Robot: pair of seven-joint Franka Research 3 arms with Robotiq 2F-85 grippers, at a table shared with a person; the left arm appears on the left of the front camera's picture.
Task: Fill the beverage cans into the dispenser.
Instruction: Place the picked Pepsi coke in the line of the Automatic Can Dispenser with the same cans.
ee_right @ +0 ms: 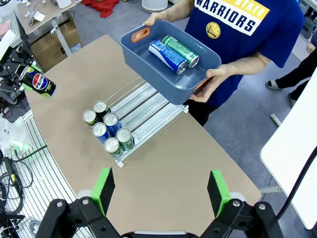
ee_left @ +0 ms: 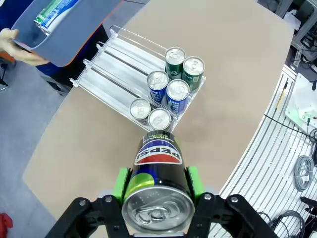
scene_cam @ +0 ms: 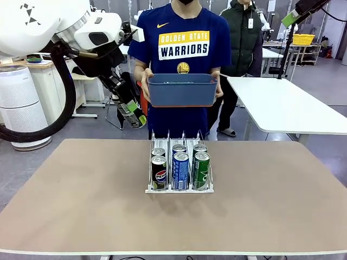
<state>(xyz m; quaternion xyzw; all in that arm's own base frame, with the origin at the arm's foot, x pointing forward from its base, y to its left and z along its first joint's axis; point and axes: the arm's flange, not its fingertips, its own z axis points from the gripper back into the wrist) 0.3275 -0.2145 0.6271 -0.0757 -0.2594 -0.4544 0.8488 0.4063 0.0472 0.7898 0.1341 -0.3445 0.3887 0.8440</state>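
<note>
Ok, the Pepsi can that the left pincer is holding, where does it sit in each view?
Front view: Pepsi can upper left, in the air, left of the person's blue bin.
Left wrist view: bottom centre, clamped in the left pincer.
Right wrist view: far left, off the table edge.
Shared landmark: the dispenser, six cans at its front end.
</note>
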